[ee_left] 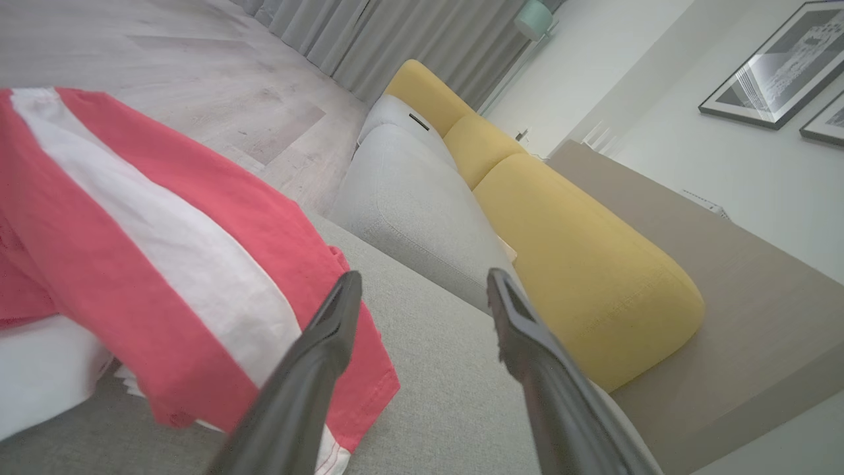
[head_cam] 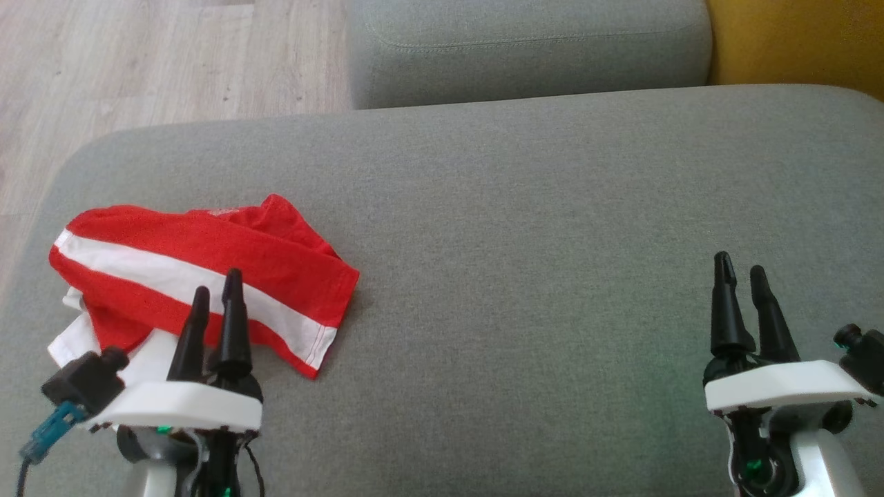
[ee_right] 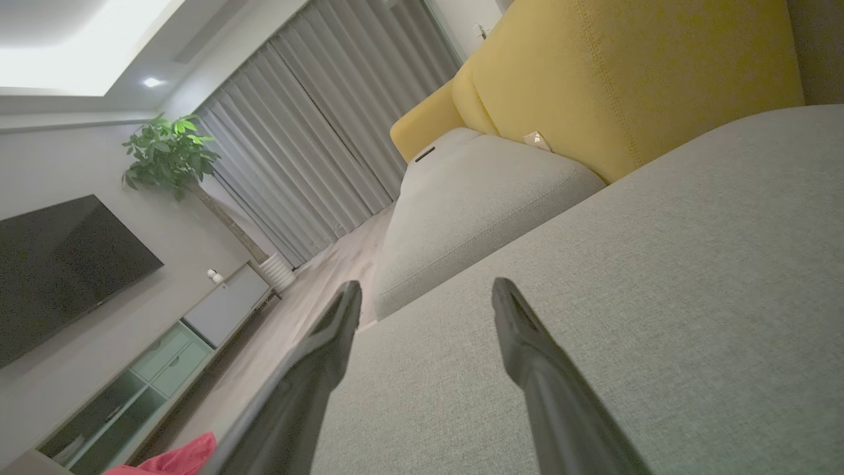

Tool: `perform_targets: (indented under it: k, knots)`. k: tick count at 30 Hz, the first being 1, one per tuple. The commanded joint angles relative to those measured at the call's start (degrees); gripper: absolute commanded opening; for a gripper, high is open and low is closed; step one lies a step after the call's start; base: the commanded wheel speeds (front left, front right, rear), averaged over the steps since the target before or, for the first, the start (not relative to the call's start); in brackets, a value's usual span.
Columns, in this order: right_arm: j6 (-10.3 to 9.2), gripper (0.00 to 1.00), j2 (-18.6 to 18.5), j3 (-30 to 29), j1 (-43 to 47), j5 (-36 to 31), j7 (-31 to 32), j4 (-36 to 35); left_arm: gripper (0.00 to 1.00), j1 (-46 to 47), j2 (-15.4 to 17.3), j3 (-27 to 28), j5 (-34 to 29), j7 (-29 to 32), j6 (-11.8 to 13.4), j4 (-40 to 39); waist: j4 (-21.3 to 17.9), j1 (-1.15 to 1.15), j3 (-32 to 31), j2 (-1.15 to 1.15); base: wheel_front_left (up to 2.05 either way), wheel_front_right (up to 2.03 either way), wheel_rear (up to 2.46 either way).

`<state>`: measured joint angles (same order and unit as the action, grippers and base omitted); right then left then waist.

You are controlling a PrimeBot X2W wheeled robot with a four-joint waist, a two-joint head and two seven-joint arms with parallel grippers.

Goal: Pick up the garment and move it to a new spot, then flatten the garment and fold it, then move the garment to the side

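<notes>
Pick-up step not started: garment (head_cam: 207,248) lies bunched by the sofa seat's (head_cam: 518,207) left edge, my left gripper (head_cam: 216,283) and right gripper (head_cam: 739,264) both spread and empty, so next I'd lower left onto the cloth.

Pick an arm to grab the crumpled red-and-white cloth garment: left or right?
Left, likely. The open left hand hangs at the crumpled red-and-white cloth garment; the open right hand is far across the grey sofa cushion, over bare fabric.
</notes>
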<state>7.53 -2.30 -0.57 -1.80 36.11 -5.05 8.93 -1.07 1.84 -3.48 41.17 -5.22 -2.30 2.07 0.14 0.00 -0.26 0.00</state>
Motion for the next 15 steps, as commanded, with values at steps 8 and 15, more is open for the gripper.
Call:
perform_targets:
  k: [8,15]
  knots:
    - [-0.03,1.0,-0.4,1.6,-2.3,-6.6,-1.7,-3.1,1.0,1.3,2.3,-1.8,-6.8,-1.6,2.3,-3.3,0.0,0.0,-0.2,0.0,0.0,0.0,0.0]
    - [-0.03,1.0,-0.4,2.4,-2.1,-12.4,-2.9,-3.6,1.0,1.4,4.1,-4.9,-12.0,-2.8,5.0,-4.1,0.0,0.0,-0.2,0.0,0.0,0.0,0.0]
